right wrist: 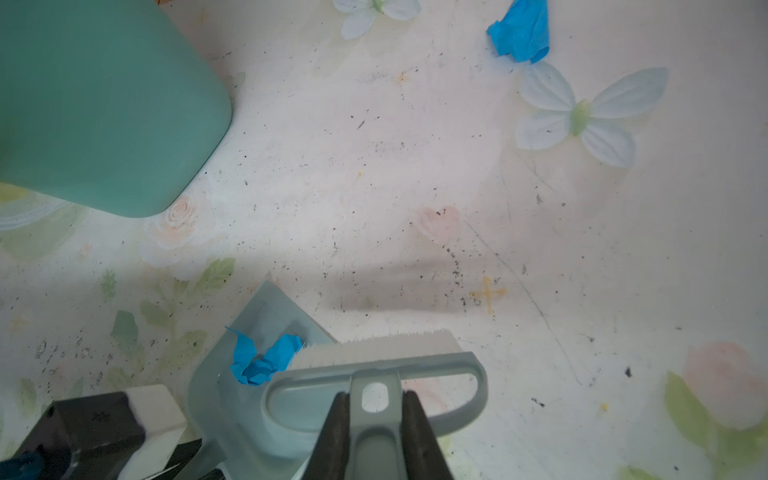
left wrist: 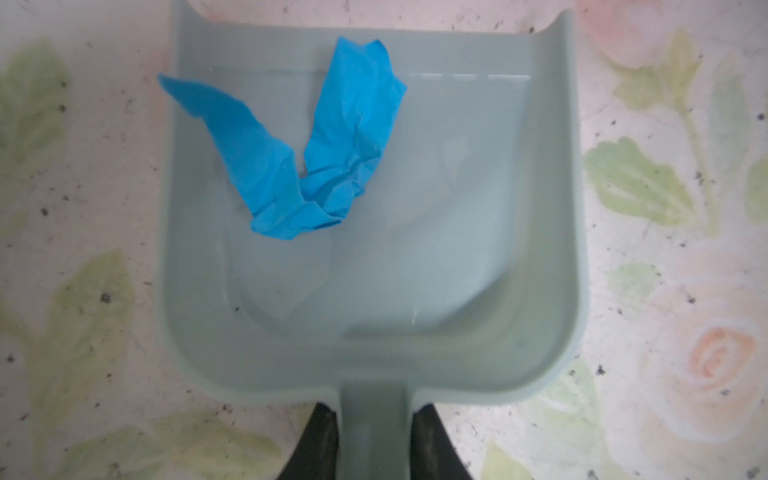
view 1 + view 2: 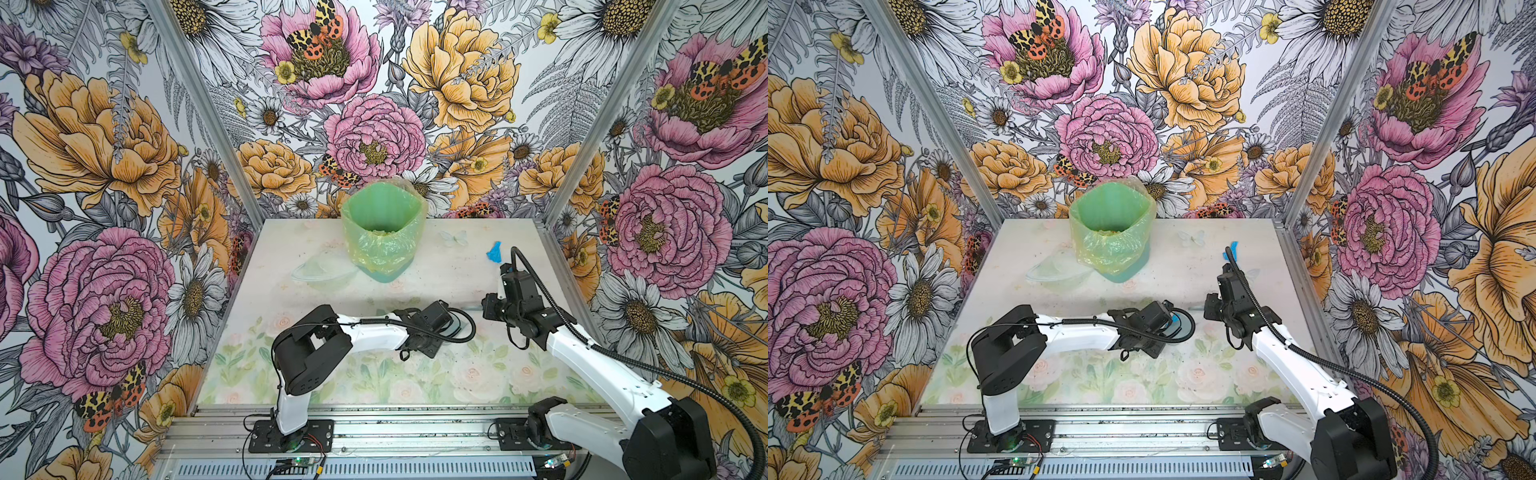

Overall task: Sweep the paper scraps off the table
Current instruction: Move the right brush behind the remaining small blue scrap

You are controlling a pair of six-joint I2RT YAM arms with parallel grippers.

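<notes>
My left gripper point(image 2: 376, 415) is shut on the handle of a grey-blue dustpan point(image 2: 415, 257) that lies flat on the table point(image 3: 332, 374). A crumpled blue paper scrap point(image 2: 328, 145) lies inside the pan, near its open lip. My right gripper point(image 1: 376, 399) is shut on the handle of a grey brush point(image 1: 374, 359), whose white bristles are up in the air, clear of the pan and that scrap point(image 1: 262, 359). A second blue scrap point(image 3: 494, 252) lies on the table at the back right, beyond the right gripper point(image 3: 487, 306). In both top views the pan is mostly hidden under the left wrist.
A green bag-lined bin point(image 3: 384, 228) stands at the back middle of the table, and its teal base point(image 1: 104, 104) shows in the right wrist view. Flowered walls close in the left, back and right sides. An aluminium rail point(image 3: 374, 419) carrying both arm bases runs along the front.
</notes>
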